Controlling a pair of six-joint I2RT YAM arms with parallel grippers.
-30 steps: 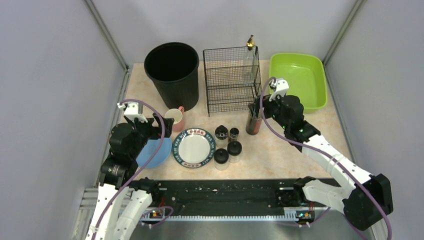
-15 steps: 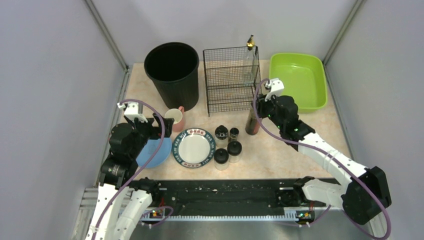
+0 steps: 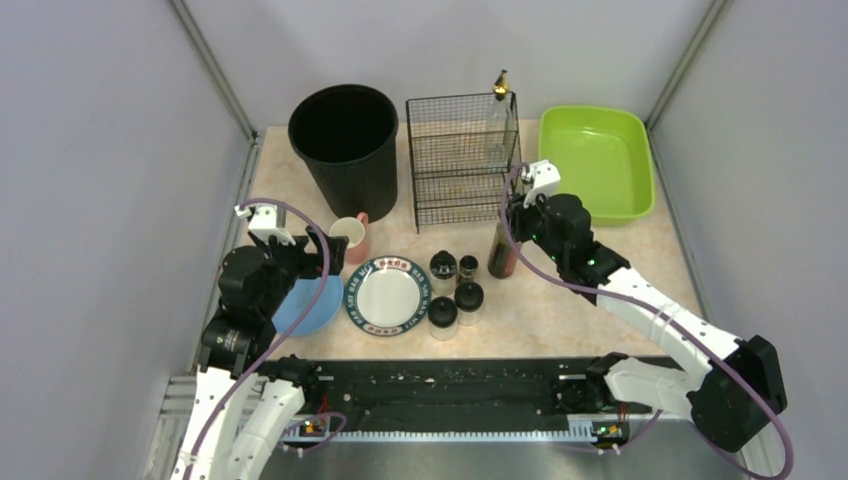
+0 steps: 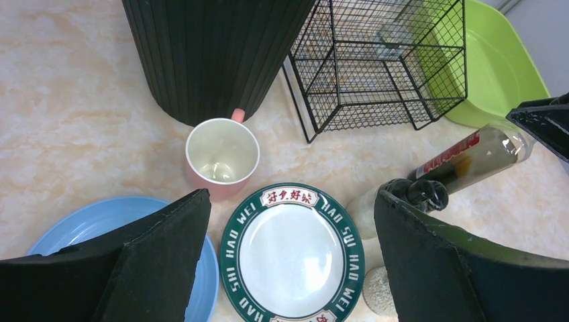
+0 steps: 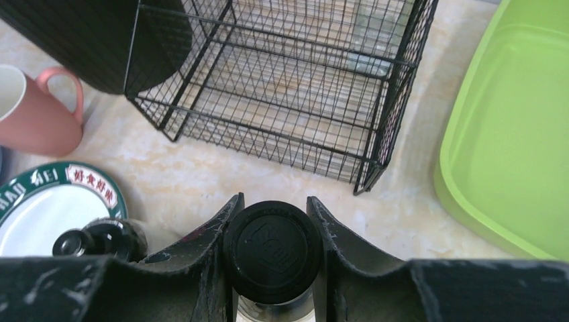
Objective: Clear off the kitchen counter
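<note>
The beige kitchen counter [image 3: 600,270] holds a pink mug [image 3: 350,238], a blue plate [image 3: 305,308], a green-rimmed white plate [image 3: 388,295] and several black-capped shakers [image 3: 443,266]. My right gripper [image 3: 514,214] is shut on the black cap [image 5: 272,251] of a dark sauce bottle [image 3: 501,256], which stands upright in front of the wire rack's right corner. I cannot tell whether its base touches the counter. My left gripper [image 3: 300,252] is open and empty. It hovers above the blue plate [image 4: 80,221] and the green-rimmed plate [image 4: 292,251], near the mug [image 4: 221,153].
A black bin [image 3: 345,135] stands at the back left. A black wire rack [image 3: 462,160] holds a clear bottle with a gold top [image 3: 497,115]. A lime-green tray [image 3: 597,160] is at the back right. Grey walls close both sides.
My right gripper has moved a little to the left with the sauce bottle in it. The left arm has not moved.
</note>
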